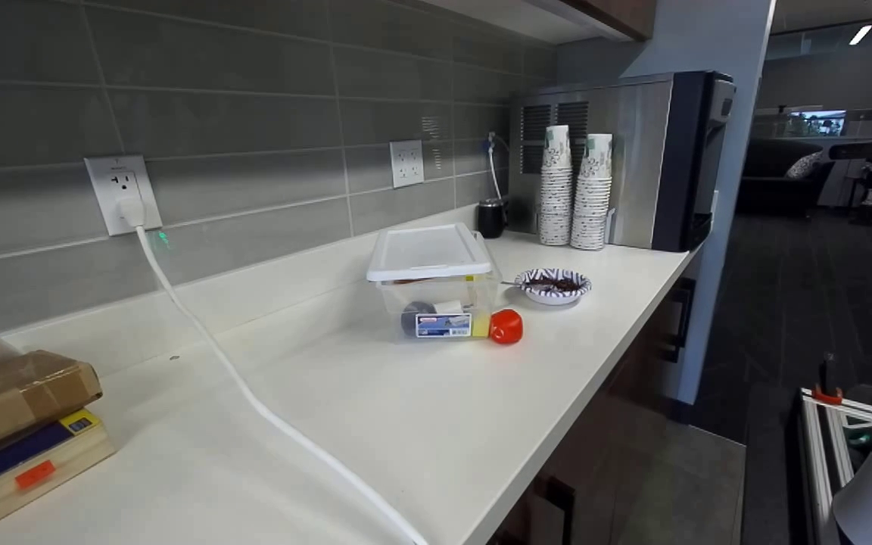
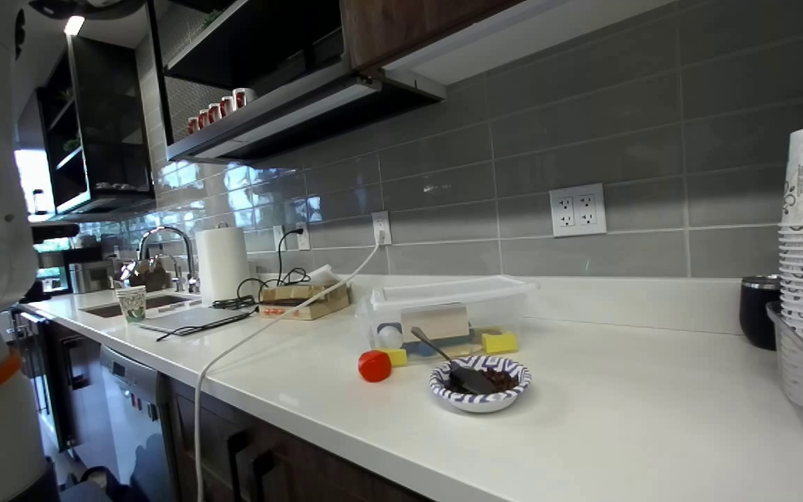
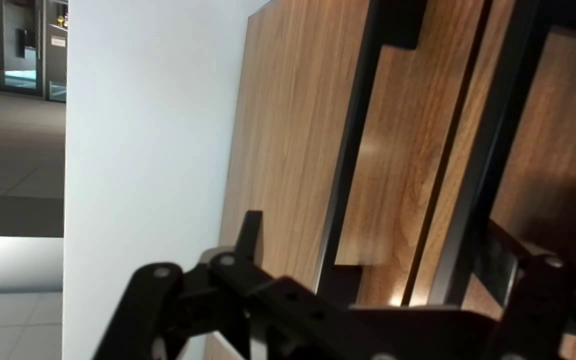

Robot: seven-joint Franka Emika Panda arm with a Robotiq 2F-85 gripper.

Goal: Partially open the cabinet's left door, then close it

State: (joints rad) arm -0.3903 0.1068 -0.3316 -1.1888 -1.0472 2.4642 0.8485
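Note:
The overhead cabinet shows as a brown wood-toned bottom part at the top of both exterior views point(image 1: 630, 14) point(image 2: 419, 28). In the wrist view, two brown wood doors meet at a narrow dark seam. The left door point(image 3: 288, 125) carries a black bar handle point(image 3: 350, 145), and the right door point(image 3: 563, 150) carries another point(image 3: 488, 140). My gripper point(image 3: 374, 227) is open in front of them. Its left finger is left of the left door's handle; its right finger overlaps the right handle's lower part. Contact cannot be told. The gripper is out of view in both exterior views.
A pale wall panel point(image 3: 148, 150) stands left of the doors. On the counter are a clear lidded bin point(image 1: 436, 295), a red object point(image 1: 506, 327), a patterned bowl point(image 2: 480, 403), stacked paper cups point(image 1: 591, 204) and a steel machine point(image 1: 640, 163). A white cable point(image 1: 254, 397) crosses the counter.

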